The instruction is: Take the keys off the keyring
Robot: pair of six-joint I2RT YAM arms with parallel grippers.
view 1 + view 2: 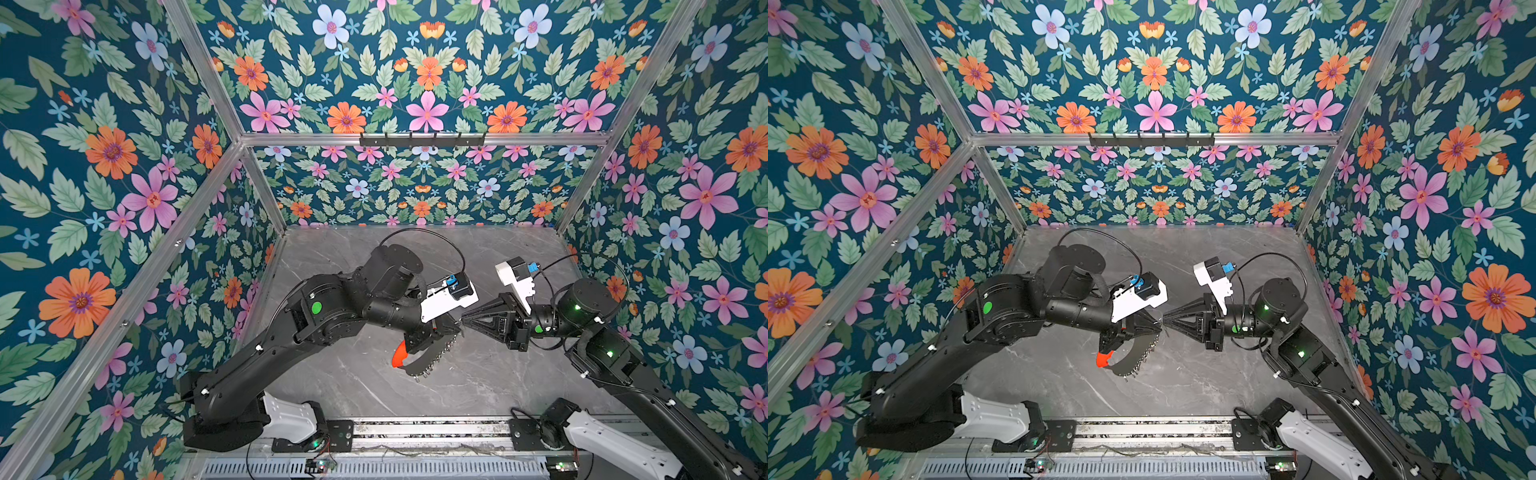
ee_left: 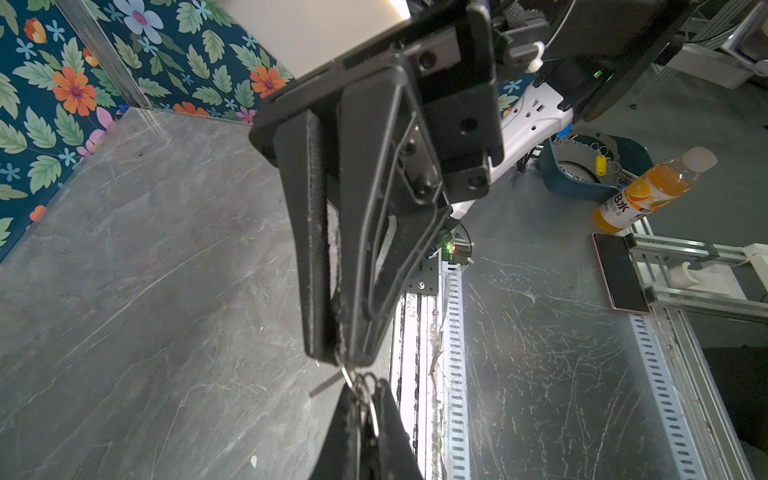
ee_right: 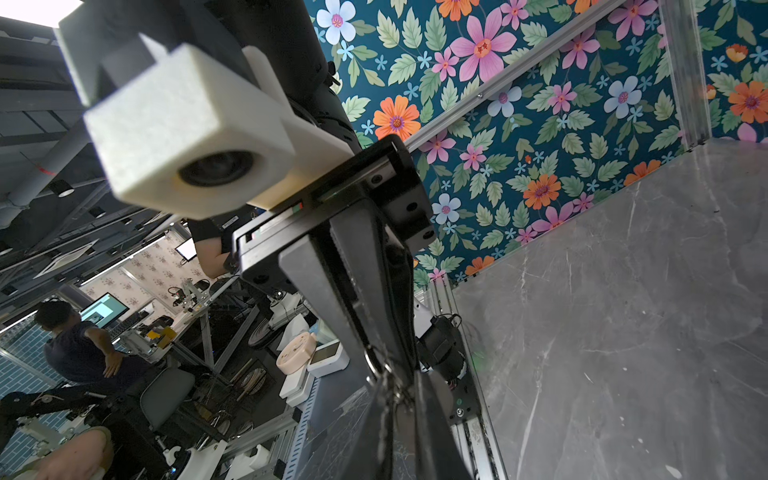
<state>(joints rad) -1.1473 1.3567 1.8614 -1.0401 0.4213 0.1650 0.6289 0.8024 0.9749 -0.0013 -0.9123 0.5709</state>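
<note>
You are looking down on both arms as they are meeting just right of the frame's centre, above the grey marble table (image 1: 374, 386). Your left gripper (image 1: 456, 326) is pointing rightward and clamping the keyring (image 1: 432, 354), which is hanging beneath it as a dark crescent. Its red strip (image 1: 400, 356) is sticking out toward the lower left, and its silver loops (image 1: 442, 358) are fringing the edge facing right. Your right gripper (image 1: 466, 321) is pointing leftward with its fingers pressing together to a point, right at the keyring's upper end. Whether it is pinching a loop is too small to tell. A black hook rail (image 1: 422, 140) is sitting at upper centre against the floral wallpaper (image 1: 124, 166).
</note>
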